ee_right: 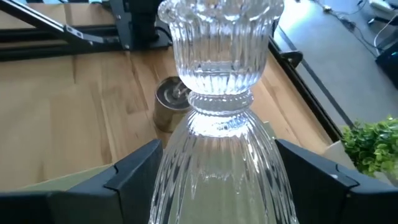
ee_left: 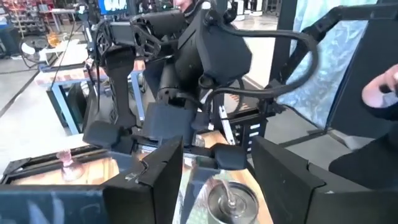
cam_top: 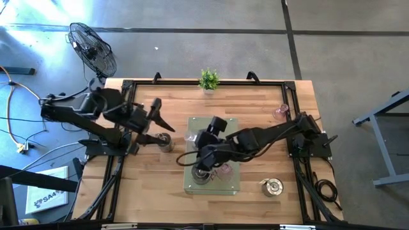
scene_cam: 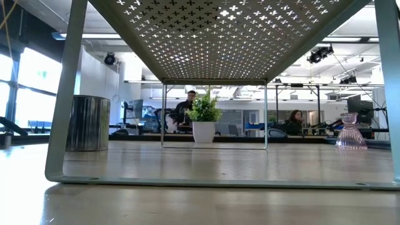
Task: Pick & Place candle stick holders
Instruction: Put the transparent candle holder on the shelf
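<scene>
My right fingers (ee_right: 214, 171) clasp the clear glass holder (ee_right: 219, 93) over the green stand (cam_top: 231, 184), left fingers (ee_left: 217, 180) parted beside it; I'd lower it straight and release only once seated.

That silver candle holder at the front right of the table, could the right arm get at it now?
Probably not at once. The right end effector is straddling a clear glass holder over the green tray. The silver holder stands alone on bare wood beside that arm, so the way looks free once it lets go.
</scene>
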Available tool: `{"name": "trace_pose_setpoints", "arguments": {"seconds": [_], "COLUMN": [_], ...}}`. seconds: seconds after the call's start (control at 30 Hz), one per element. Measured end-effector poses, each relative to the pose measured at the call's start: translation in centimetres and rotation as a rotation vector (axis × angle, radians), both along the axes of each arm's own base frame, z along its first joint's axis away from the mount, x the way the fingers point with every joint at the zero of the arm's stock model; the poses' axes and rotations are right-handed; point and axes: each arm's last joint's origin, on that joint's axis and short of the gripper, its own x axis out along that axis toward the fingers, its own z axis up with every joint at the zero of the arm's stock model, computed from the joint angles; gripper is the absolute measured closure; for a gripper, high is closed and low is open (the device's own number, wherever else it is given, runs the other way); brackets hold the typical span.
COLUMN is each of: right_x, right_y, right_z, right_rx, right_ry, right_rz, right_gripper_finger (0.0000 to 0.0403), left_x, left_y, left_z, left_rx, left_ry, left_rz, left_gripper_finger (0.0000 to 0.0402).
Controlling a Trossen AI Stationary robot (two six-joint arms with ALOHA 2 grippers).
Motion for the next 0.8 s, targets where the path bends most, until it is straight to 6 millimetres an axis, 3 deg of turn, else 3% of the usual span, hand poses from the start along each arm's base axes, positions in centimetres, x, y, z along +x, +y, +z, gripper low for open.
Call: {"name": "trace_pose_setpoints", "arguments": {"seconds": [0.17, 0.33, 0.67, 0.8], "right_x": [-1.1, -3.5, -10.4, -13.2], "right_y": [1.3, 2.7, 6.5, 7.1], "right_z": [0.5, 1.5, 3.5, 3.7], "right_rx": [-0.031, -0.058, -0.191, -0.217], "right_ry": [-0.011, -0.042, -0.137, -0.176], "right_rz": [-0.006, -0.074, -0.147, -0.185], "right_gripper_finger": [0.0125, 0.0125, 0.0126, 0.0127], "left_x": [-1.4, -2.5, -2.3, -2.0], "left_y": [0.3, 0.6, 0.3, 0.2], "left_z": [-0.1, -0.6, -1.9, -2.6], "left_rx": [0.005, -0.003, -0.002, 0.009], "left_ry": [0.036, 0.108, 0.189, 0.195], "left_rz": [0.004, 0.009, -0.063, -0.067], "left_gripper_finger": [0.0216, 0.0215, 0.0215, 0.0215]}}
